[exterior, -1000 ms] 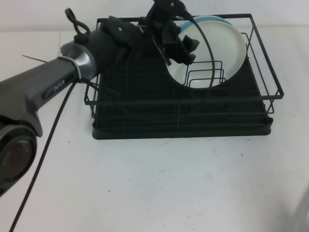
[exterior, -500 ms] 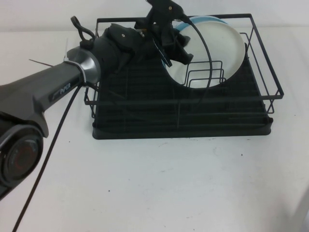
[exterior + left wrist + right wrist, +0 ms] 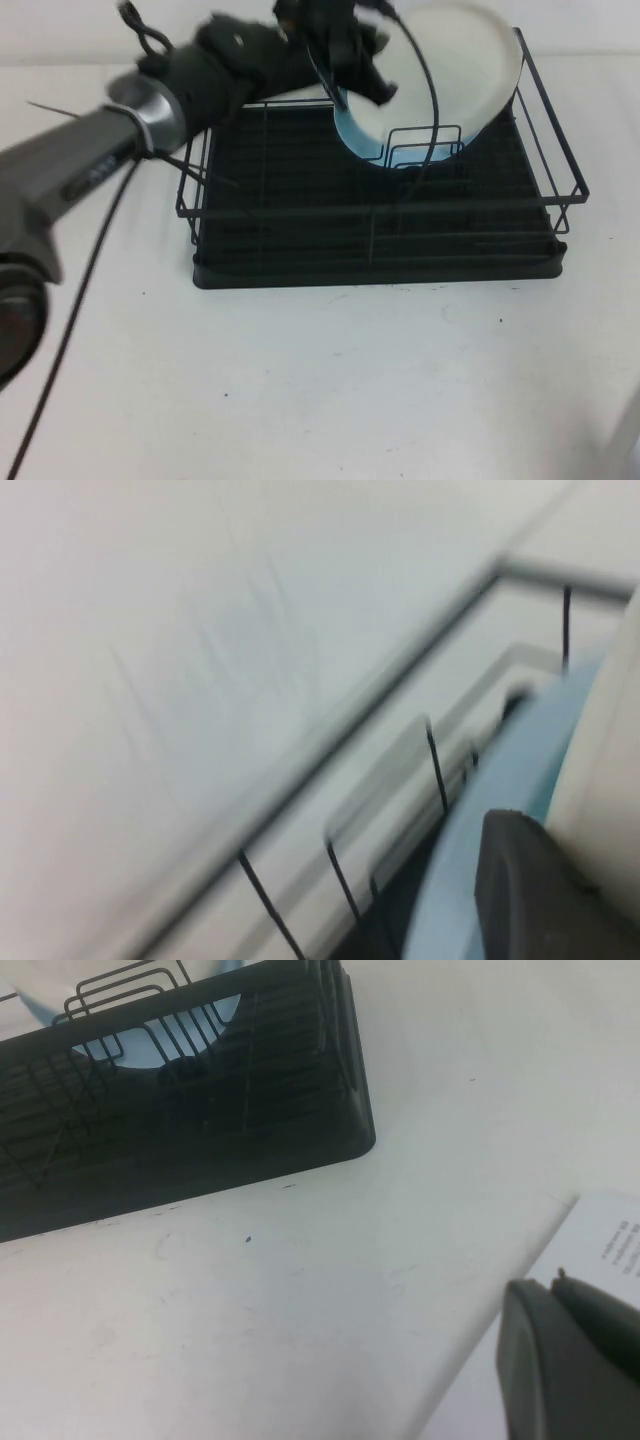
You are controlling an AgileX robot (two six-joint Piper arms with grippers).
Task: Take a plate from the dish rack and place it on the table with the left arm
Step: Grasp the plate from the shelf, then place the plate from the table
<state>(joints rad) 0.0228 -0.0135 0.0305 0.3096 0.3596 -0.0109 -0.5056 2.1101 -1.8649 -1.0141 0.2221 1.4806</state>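
Left gripper (image 3: 362,62) clenched on the plate (image 3: 455,75), raised above the rack (image 3: 380,225)'s back rail. Lift clear of the blue plate (image 3: 362,140), then swing to bench (image 3: 320,380). Right gripper (image 3: 570,1360) parked; shut and empty.

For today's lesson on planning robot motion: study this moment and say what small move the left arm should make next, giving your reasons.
Probably keep lifting a little, then draw back toward the table. The left hand grips the white plate, raised above the dish rack rim, yet its lower edge is near the dividers and the blue plate remaining in the rack. The right hand rests over the table, away from it.
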